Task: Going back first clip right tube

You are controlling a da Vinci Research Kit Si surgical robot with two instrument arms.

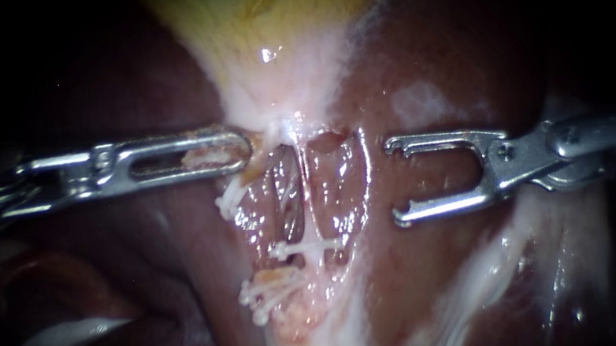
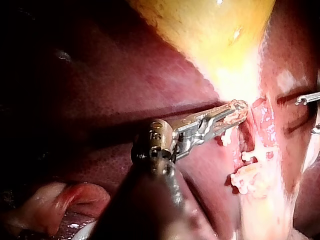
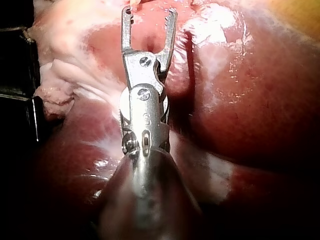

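- The clip [image 1: 306, 249] sits white and crosswise, low on the right tube [image 1: 310, 196], inside the opened window of tissue below the gallbladder [image 1: 270, 3].
- Right instrument [image 1: 397, 183] hangs to the right of that tube, over the liver [image 1: 426, 46] and apart from the clip. Its jaws are spread wide with nothing between them.
- My read: clip on, jaws empty, so this is the pull-back that gives the tube room.
- Left instrument [image 1: 241, 150] is clamped on pale tissue [image 1: 270, 122] at the gallbladder's neck. I judge that this holds the tubes taut and the window open.
- Other white clips [image 1: 264, 292] cluster at the window's left edge.
- Writing: none legible on clip or tissue.
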